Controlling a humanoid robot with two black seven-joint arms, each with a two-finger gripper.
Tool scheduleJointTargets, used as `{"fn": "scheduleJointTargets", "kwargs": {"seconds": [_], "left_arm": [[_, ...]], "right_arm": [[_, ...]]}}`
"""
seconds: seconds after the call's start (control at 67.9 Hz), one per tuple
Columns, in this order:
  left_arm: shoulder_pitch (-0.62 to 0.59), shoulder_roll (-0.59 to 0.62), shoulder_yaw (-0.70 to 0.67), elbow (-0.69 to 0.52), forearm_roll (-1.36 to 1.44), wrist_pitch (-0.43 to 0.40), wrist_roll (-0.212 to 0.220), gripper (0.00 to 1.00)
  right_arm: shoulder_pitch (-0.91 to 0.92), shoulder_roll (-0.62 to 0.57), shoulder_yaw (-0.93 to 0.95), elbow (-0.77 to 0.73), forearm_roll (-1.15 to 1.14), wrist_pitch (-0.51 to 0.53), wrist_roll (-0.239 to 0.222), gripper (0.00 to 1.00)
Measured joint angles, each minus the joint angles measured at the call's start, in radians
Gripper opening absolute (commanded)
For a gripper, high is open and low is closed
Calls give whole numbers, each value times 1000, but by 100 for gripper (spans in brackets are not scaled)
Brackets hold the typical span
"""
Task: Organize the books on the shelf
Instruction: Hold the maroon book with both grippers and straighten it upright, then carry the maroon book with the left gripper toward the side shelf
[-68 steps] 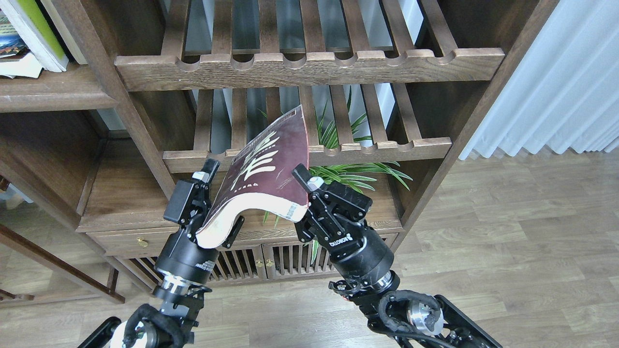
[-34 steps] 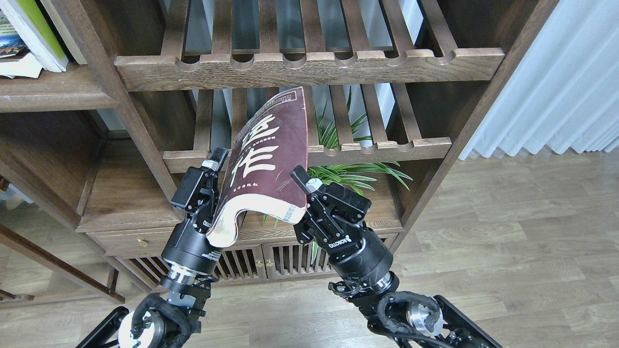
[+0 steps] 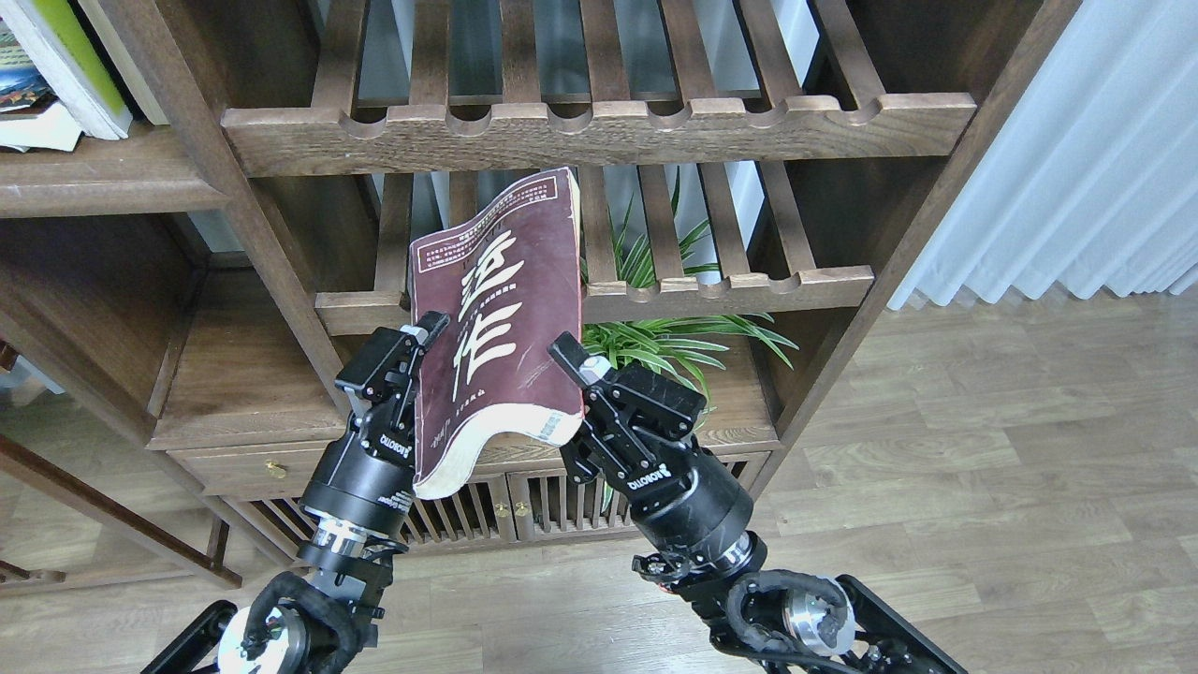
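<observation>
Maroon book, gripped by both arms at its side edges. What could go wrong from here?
1. The maroon book is pinched only at its side edges by the left gripper and right gripper; its bottom edge already bows, so it may buckle or slip.
2. Its top edge sits in front of the slatted rack; it could catch there when lifted.
3. The plant behind the right gripper could be brushed.
</observation>
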Motion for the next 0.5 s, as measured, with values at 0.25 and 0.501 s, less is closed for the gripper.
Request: {"fn": "scheduleJointTargets", "kwargs": {"seconds": [0.25,0.501], "left_arm": [[29,164,-18,-22,0,0,8,0],[31,352,-13,-72,1,0,11,0]], "right_arm": [[0,0,-14,-13,-172,1,0,54],[-1,0,-48,-36,-340,1,-1,95]]}}
